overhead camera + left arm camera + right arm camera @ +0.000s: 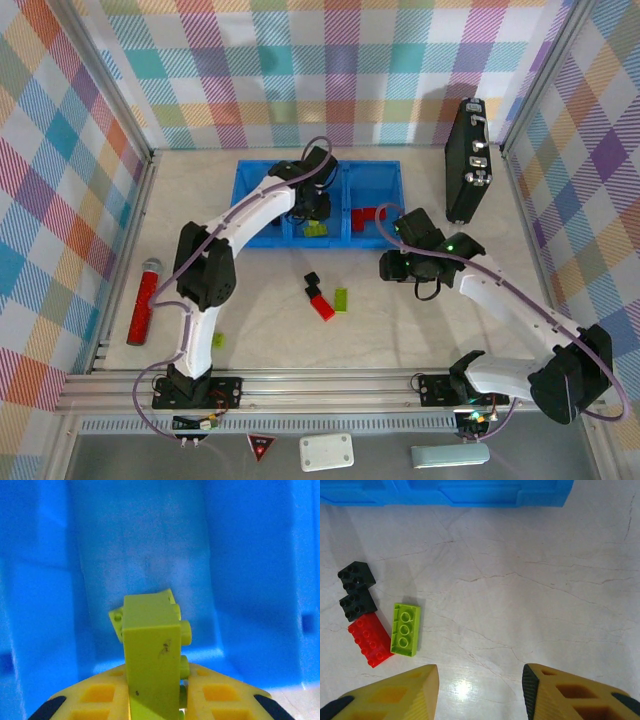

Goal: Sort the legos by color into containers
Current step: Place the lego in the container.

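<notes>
The blue tray (262, 178) has three compartments. My left gripper (312, 207) hangs over the middle one, shut on a lime-green brick (152, 650) that stands upright between its fingers (100, 695). More green bricks (316, 230) lie in that compartment, and red bricks (368, 216) lie in the right one. On the table in front sit two black cubes (356, 575) (357, 603), a red brick (369, 639) and a green brick (405, 629). My right gripper (480, 692) is open above bare table, to the right of them (392, 262).
A lone green brick (217, 340) lies by the left arm's base. A red-and-silver cylinder (143, 300) lies at the left. A tall black case (467, 160) stands to the right of the tray. The tray's front wall (470, 492) runs along the top of the right wrist view.
</notes>
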Robot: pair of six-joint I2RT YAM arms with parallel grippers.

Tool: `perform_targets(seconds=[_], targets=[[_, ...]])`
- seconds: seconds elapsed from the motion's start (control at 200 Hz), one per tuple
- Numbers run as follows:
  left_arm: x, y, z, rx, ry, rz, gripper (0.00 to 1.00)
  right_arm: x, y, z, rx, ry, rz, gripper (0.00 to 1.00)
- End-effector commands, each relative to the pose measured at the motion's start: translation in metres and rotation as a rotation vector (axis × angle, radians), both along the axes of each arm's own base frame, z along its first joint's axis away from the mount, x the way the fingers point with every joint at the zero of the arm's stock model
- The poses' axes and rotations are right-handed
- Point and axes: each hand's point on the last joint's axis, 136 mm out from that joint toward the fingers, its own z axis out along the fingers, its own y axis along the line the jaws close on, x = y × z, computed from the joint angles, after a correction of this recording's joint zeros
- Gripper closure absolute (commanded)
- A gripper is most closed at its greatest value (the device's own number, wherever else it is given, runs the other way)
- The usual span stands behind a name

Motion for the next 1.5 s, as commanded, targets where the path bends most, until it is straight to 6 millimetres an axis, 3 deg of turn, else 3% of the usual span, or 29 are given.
perform_targets(seconds=[0.0,0.16,0.33,0.835,1.495], targets=[[0.014,0.015,-0.012,0.108,0.008,-0.005,0.76,-0.006,-0.003,-0.002,-0.002,0.018,0.019,0.51],[0.033,0.021,-0.028,0.173,0.002,0.008,0.76,-0.004,-0.004,-0.003,-0.004,0.015,0.02,0.51],[0.039,0.023,-0.045,0.208,0.018,0.013,0.76,-0.003,-0.004,-0.006,-0.002,0.02,0.021,0.5],[0.036,0.035,-0.091,0.298,0.084,0.055,0.71,-0.002,-0.002,-0.017,0.007,0.037,0.031,0.5],[0.033,0.032,-0.027,0.276,-0.013,0.045,0.63,0.001,0.001,0.001,0.046,-0.002,0.032,0.5]])
